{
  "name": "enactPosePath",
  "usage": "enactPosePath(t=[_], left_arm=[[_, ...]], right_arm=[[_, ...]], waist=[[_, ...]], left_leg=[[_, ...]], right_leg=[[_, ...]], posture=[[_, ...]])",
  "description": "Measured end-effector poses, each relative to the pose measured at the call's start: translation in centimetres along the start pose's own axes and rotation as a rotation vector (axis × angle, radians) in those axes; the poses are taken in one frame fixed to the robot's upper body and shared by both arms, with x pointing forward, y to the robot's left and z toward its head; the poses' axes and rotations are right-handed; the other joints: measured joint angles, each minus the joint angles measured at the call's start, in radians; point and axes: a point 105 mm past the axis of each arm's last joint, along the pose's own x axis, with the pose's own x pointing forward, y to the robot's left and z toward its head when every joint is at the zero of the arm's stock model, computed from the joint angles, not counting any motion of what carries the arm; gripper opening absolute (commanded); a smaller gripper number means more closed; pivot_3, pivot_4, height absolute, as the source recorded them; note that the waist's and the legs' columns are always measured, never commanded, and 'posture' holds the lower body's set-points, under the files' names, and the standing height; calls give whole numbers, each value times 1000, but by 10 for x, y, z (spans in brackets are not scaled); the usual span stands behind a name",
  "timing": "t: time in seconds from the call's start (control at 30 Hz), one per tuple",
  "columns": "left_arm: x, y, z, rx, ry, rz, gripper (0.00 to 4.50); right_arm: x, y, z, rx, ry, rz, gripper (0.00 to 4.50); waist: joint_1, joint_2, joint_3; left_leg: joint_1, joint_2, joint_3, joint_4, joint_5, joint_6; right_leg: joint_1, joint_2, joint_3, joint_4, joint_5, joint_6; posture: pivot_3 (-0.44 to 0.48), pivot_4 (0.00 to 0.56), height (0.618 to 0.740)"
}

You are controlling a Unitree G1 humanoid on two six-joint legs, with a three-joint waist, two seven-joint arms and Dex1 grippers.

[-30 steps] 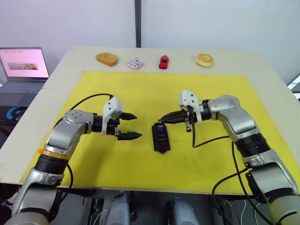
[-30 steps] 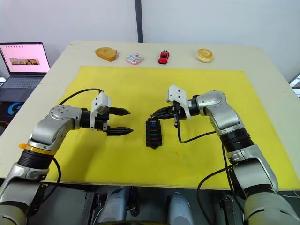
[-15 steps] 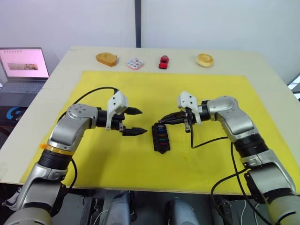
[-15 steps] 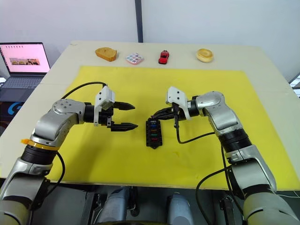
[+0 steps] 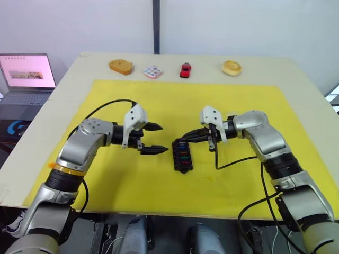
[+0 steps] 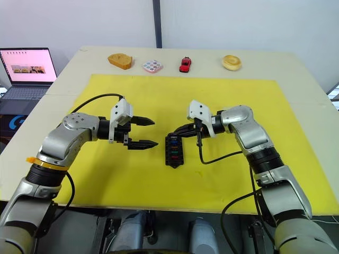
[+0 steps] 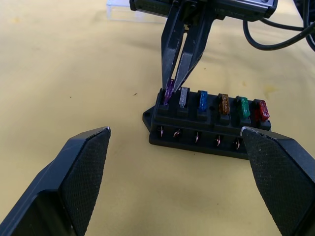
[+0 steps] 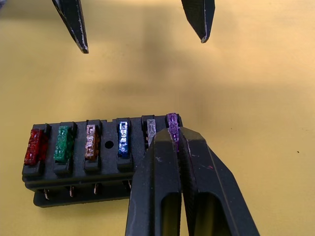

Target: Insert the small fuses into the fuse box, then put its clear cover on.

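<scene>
- A robotics lab or test room with plain white walls.
- A pale wooden table carries a yellow mat.
- Small test props sit along the far edge: toy car, dotted tile.
- An open laptop stands beside the table.

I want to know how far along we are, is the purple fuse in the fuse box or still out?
In, at the end slot of the fuse box. The purple fuse stands in line with the other five, with the right end effector shut on it.

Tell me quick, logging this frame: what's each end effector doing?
Left end effector: open, empty, near the fuse box.
Right end effector: shut on the purple fuse at the box's end slot.
</scene>
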Motion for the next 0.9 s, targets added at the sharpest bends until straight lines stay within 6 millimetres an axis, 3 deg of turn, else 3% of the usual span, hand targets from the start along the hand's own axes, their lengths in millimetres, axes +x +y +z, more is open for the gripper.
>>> enactPosePath(t=[0.9], left_arm=[[2,-1,-1,-5,-9,-2,4457]], right_arm=[[4,-1,-1,-56,75,64,0]], waist=[[0,0,0]], left_leg=[[1,0,0,0,0,0]], right_leg=[[2,0,0,0,0,0]], posture=[[0,150,740]])
